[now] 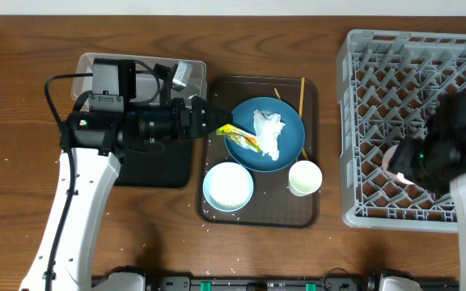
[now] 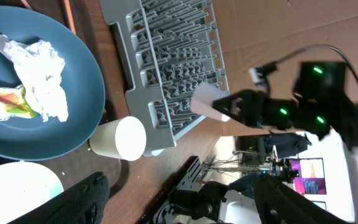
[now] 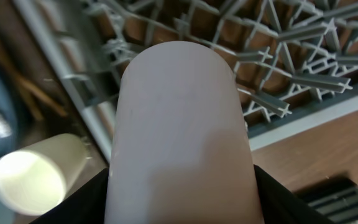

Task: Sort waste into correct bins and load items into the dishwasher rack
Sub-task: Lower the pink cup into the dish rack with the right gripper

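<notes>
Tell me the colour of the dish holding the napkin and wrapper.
The dish is dark blue, clearest in the overhead view.

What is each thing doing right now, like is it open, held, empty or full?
left gripper: open, holding nothing
right gripper: shut on the pink cup
pink cup: held over the rack
dark blue dish: on the brown tray, carrying waste
napkin: crumpled, on the dish
wrapper: lying on the dish
light blue bowl: upright on the tray
whitish cup: upright on the tray
chopsticks: lying on the tray
</notes>
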Robot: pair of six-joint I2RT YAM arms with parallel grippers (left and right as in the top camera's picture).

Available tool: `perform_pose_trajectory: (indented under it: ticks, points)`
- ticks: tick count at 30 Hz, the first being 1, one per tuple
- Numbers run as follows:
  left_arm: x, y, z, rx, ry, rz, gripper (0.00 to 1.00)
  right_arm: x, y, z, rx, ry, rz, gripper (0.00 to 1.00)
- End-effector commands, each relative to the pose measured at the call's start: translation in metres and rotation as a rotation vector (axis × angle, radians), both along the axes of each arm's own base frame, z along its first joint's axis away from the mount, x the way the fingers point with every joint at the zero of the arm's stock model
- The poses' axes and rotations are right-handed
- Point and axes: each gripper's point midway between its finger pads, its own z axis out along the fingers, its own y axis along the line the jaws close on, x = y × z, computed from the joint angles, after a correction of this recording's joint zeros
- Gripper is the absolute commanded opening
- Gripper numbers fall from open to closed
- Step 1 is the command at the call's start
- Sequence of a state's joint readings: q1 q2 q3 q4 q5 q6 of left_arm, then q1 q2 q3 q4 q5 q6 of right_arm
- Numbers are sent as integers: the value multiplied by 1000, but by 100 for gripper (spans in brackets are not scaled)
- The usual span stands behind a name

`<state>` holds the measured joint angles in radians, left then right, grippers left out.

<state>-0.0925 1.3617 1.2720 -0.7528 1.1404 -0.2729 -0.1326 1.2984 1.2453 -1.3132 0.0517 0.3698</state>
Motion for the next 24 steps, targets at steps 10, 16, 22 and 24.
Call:
perform_pose_trajectory:
  ticks: [10,16,22,24]
  points:
    - [-1,1,1,11,-10,1,77,20,-24,-42,19,125,-87,94]
    - [-1,1,-7,66,-22,6,77,48,4,-5,198,-93,55,93]
    - [-11,-20,-46,336,-44,-2,76,62,51,66,335,-420,299,91]
    - [-16,-29,-58,445,-84,-11,76,61,56,85,326,-498,320,92]
